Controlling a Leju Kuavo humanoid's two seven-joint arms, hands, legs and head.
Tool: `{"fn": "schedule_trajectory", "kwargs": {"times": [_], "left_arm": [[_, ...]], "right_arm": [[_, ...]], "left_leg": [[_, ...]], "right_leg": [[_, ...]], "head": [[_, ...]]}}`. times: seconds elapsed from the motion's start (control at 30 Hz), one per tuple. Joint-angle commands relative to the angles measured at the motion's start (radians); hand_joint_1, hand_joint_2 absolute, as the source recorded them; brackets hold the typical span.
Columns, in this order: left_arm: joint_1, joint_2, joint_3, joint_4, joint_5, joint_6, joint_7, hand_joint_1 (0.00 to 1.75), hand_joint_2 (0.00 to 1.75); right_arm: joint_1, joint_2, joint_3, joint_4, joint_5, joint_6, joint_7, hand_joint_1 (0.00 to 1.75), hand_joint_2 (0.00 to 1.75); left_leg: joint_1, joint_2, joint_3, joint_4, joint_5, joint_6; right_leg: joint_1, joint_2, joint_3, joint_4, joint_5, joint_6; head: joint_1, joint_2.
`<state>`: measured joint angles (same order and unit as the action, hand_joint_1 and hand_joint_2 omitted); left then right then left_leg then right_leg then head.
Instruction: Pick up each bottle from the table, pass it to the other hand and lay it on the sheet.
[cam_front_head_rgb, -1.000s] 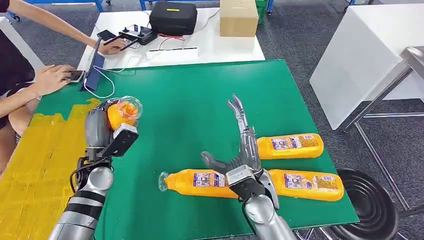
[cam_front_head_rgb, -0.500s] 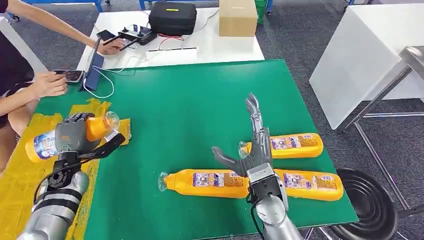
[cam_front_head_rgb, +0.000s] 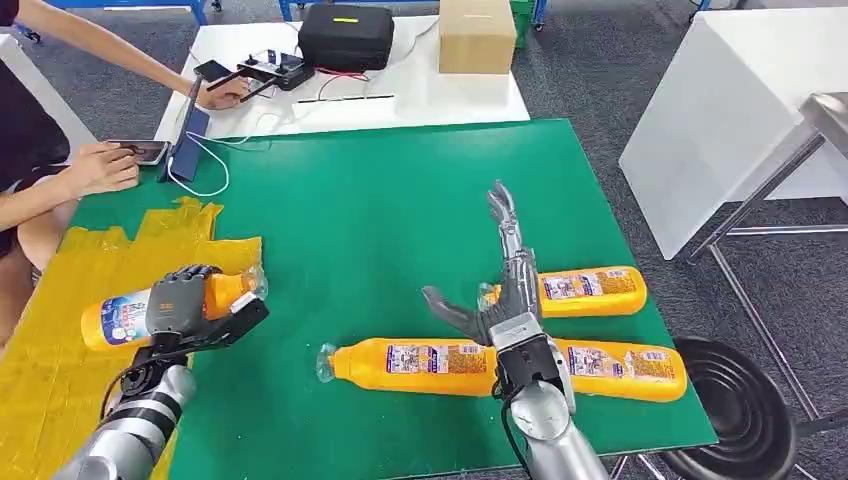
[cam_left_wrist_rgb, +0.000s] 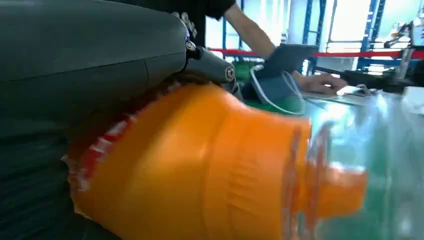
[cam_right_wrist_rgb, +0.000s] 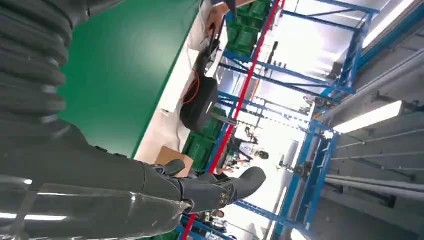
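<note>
Gripping a glossy orange bottle (cam_front_head_rgb: 135, 312), the left hand (cam_front_head_rgb: 180, 302) has sunk onto the crinkled yellow sheet (cam_front_head_rgb: 60, 330); the right hand (cam_front_head_rgb: 505, 290) stays spread, empty, above three bottles (cam_front_head_rgb: 420, 365) on smooth green table (cam_front_head_rgb: 370, 210).

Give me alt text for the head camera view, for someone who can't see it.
The robot's left hand holds an orange bottle sideways over a yellow sheet on a green table. Its open right hand hovers above three more orange bottles lying on the table.
</note>
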<state>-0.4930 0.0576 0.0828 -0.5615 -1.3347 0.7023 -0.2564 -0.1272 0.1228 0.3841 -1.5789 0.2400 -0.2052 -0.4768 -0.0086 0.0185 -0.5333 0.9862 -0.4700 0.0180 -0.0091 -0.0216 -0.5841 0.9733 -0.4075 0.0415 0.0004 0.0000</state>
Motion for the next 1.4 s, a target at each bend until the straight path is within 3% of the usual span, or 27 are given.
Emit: {"fn": "schedule_trajectory", "kwargs": {"times": [0.03, 0.47, 0.67, 0.9, 1.1, 1.13, 1.4], "left_arm": [[-0.052, -0.078, 0.068, 0.131, 0.1, -0.039, -0.062, 0.0, 1.75], [-0.052, -0.075, 0.067, 0.129, 0.106, -0.042, -0.066, 0.0, 1.75], [-0.047, -0.097, 0.093, 0.085, 0.294, -0.127, -0.173, 0.0, 1.75], [-0.031, -0.096, 0.038, 0.013, 0.37, -0.066, -0.179, 0.0, 1.75], [0.015, -0.096, 0.029, -0.17, 0.478, -0.029, -0.217, 0.0, 1.75], [0.017, -0.092, 0.035, -0.185, 0.493, -0.031, -0.222, 0.0, 0.0], [0.028, -0.063, 0.092, -0.261, 0.587, -0.055, -0.251, 0.0, 0.0]], "right_arm": [[-0.059, -0.022, 0.027, 0.105, 0.021, -0.001, 0.014, 0.0, 1.75], [-0.059, -0.021, 0.026, 0.107, 0.02, -0.001, 0.014, 0.0, 1.75], [-0.062, -0.022, 0.031, 0.127, 0.062, 0.007, 0.027, 0.0, 1.75], [-0.079, -0.075, 0.113, 0.155, 0.227, 0.038, 0.034, 0.0, 1.75], [-0.069, -0.133, 0.194, 0.143, 0.36, 0.043, 0.044, 0.0, 1.75], [-0.066, -0.135, 0.199, 0.14, 0.361, 0.046, 0.04, 0.0, 1.75], [-0.06, -0.152, 0.248, 0.156, 0.387, 0.057, 0.038, 0.0, 1.75]], "left_leg": [[0.002, -0.002, 0.002, 0.0, 0.0, -0.001], [0.002, 0.0, 0.002, 0.0, 0.0, -0.001], [0.001, -0.001, 0.002, 0.0, 0.0, -0.001], [0.002, -0.001, 0.003, 0.0, 0.0, -0.001], [0.003, -0.002, 0.003, 0.001, -0.001, -0.001], [0.002, -0.001, 0.003, 0.001, -0.001, -0.001], [0.002, 0.001, 0.002, 0.0, -0.001, -0.001]], "right_leg": [[0.001, 0.001, 0.003, -0.001, 0.0, -0.001], [0.001, 0.002, 0.003, -0.001, 0.0, -0.001], [0.001, 0.001, 0.002, -0.001, 0.0, 0.0], [0.002, 0.002, 0.004, -0.001, 0.001, -0.001], [0.003, 0.001, 0.005, -0.001, -0.001, -0.001], [0.002, 0.002, 0.004, -0.001, 0.0, -0.001], [0.002, 0.003, 0.003, -0.001, 0.0, -0.001]], "head": [[0.0, 0.0], [0.0, 0.0], [0.0, 0.0], [0.0, 0.0], [0.0, 0.0], [0.0, 0.0], [0.0, 0.0]]}}
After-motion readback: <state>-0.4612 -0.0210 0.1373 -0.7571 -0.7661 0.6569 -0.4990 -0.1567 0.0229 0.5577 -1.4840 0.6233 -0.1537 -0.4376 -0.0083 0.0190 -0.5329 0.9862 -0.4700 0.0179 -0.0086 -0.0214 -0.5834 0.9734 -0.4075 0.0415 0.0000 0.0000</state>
